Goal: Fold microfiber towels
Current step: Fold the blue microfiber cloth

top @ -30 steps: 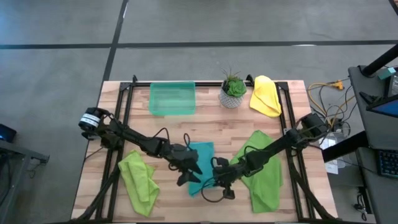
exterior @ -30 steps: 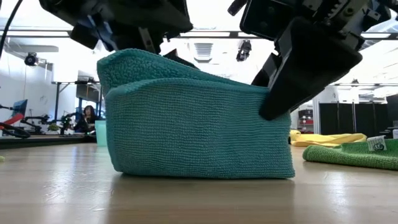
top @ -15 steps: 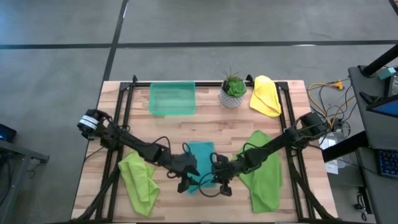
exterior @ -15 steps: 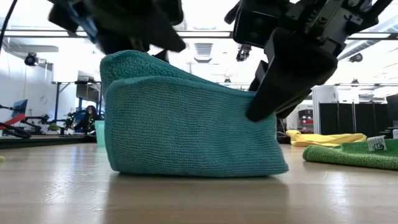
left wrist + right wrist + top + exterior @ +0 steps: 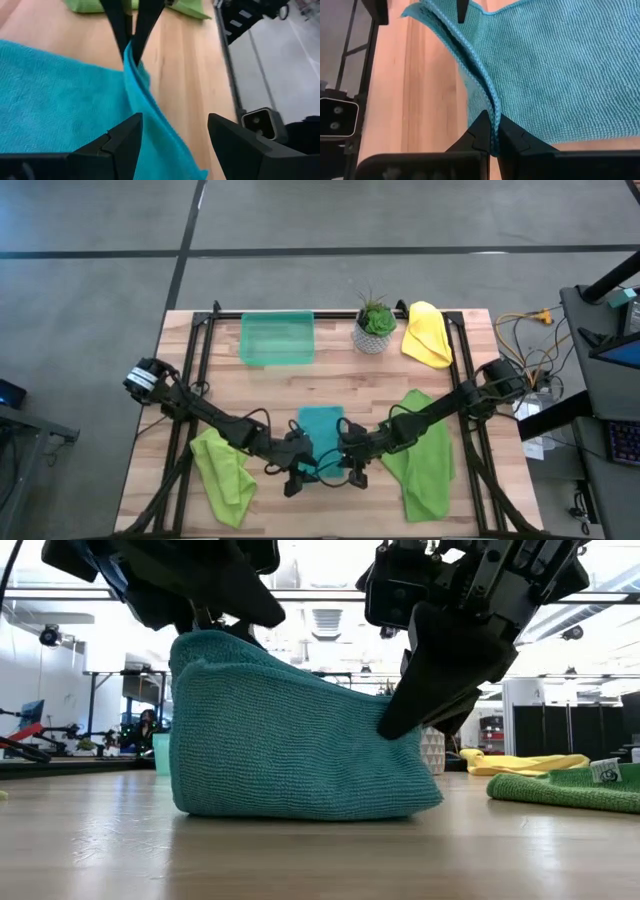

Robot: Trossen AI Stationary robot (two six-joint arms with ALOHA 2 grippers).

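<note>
Moved a little since a second ago: both grippers, and with them the raised hem of the teal towel, whose right-hand corner in the low view now sits lower and further in than before. Right gripper clamped tight on the teal hem, fingers pinched together with the edge running up between them. Left gripper about half open, fingers either side of the same raised hem near its other corner; contact with the cloth not discernible, no firm grip seen. Teal towel at the middle of the front half of the tabletop, far part lying flat, near part lifted into a standing fold between the two grippers, lower edge resting on the wood in the low view. Lime towel crumpled near the front left corner, well apart from the teal one. Second lime towel spread flat toward the front right, partly under the right arm, its corner with a small white tag visible in the low view. Yellow towel bunched at the back right corner, just beside the plant. Tray at the back edge, left of the plant. Left arm reaching in from the left edge, right arm from the right edge, grippers near each other over the front of the teal towel.
</note>
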